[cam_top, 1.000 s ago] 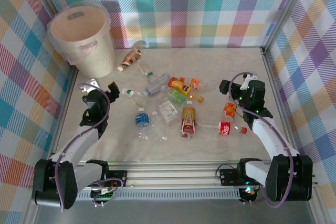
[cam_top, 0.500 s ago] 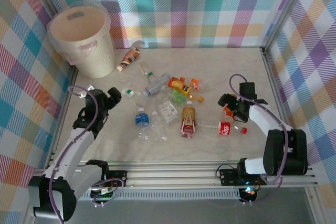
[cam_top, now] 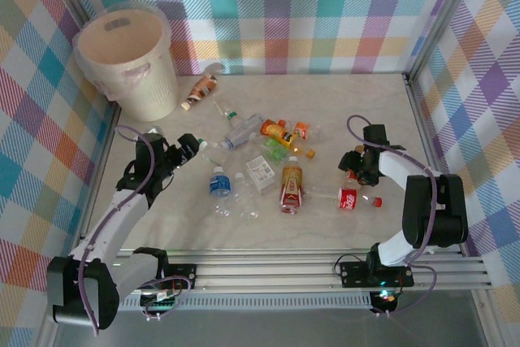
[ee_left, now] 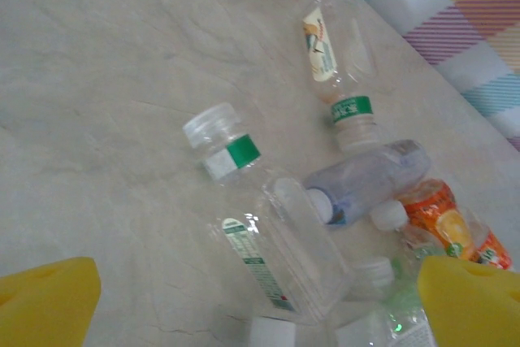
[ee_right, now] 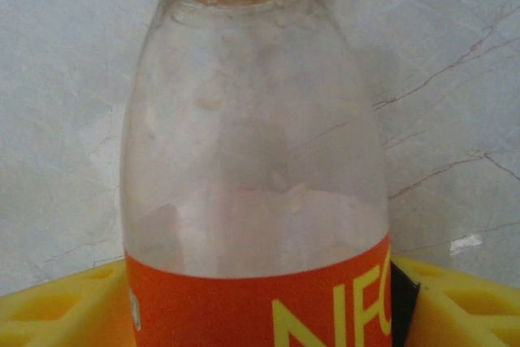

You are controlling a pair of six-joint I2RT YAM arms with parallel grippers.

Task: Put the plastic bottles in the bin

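**A:** Where does the bin stand?

**B:** From overhead, the bin [cam_top: 153, 93] is upright at the far-left corner of the table [cam_top: 366, 111], with its bag-lined mouth open. The bottles [cam_top: 260, 164] lie scattered over the middle of the table. A brown bottle [cam_top: 201, 89] is just beside the bin's base, and a red-labelled bottle [cam_top: 348, 198] lies toward the right edge with a red cap [cam_top: 376, 201] on it.

**A:** And the left gripper?

**B:** Overhead places the left gripper [cam_top: 188, 148] toward the left edge, at the fringe of the pile. Its wrist camera adds the jaw state. The yellow fingertips [ee_left: 45, 306] sit in the two lower corners, spread wide and pinching nothing. A crushed green-banded bottle [ee_left: 236, 152] lies ahead of them, and a bluish bottle [ee_left: 366, 188] lies further on.

**A:** The right one?

**B:** From above, the right gripper [cam_top: 355, 170] is low near the right edge, with a bit of orange under it. Its wrist camera shows this is an orange-labelled bottle [ee_right: 252, 160], clear, with yellow lettering and its neck pointing away. The yellow fingers [ee_right: 57, 306] sit close against the label on both sides. I cannot tell whether they are truly squeezing it.
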